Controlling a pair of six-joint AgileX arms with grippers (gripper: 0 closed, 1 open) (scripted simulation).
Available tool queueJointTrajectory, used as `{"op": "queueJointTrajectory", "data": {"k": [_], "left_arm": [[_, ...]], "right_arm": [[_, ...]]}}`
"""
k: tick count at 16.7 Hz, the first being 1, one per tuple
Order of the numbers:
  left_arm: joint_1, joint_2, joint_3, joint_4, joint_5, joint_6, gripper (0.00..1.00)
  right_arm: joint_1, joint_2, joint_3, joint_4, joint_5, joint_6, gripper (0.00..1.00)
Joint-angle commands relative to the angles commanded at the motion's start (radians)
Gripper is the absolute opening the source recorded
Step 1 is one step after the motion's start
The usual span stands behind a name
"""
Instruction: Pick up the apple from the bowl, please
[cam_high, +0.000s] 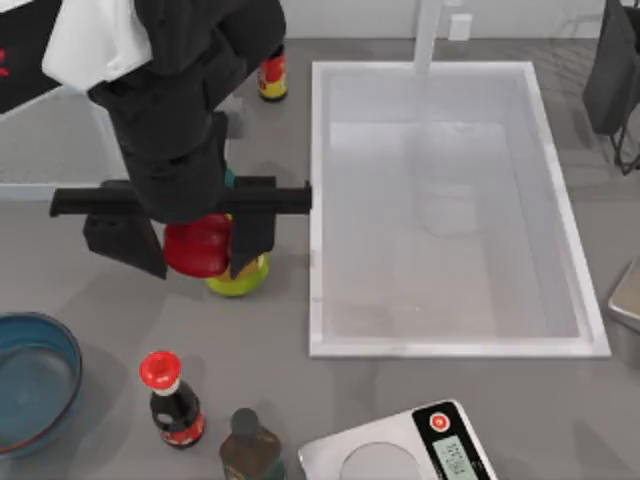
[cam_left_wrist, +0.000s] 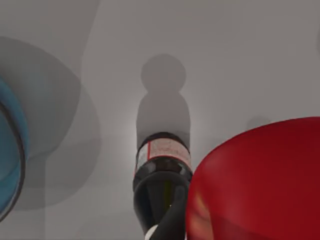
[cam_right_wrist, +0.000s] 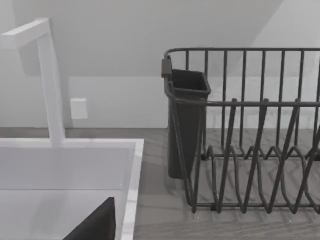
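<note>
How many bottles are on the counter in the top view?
4: a red-capped sauce bottle and a dark bottle near the front edge, a yellow-green bottle under the left arm, one behind it. The arm may hide more.

Left tool raised, clamped on apple

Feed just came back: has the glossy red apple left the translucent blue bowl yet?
Done: the glossy red apple is out of the translucent blue bowl, held by the left gripper over the yellow-green bottle. In hand: carrying it. Left: nothing obvious.
</note>
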Motion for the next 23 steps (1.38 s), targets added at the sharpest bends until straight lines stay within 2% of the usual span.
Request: {"op": "queueJointTrajectory", "data": {"k": [9,15,23], "left_arm": [[0.005,0.064,-0.312,0.377,-0.001,0.001,0.0],[0.0,0.077,-0.34,0.414,0.0,0.002,0.0],[0.0,0.077,-0.34,0.414,0.0,0.002,0.6]], "right_arm": [[0.0,0.0,0.0,0.0,0.0,0.0,1.0],[0.0,0.0,0.0,0.0,0.0,0.0,1.0],[0.0,0.0,0.0,0.0,0.0,0.0,1.0]]}}
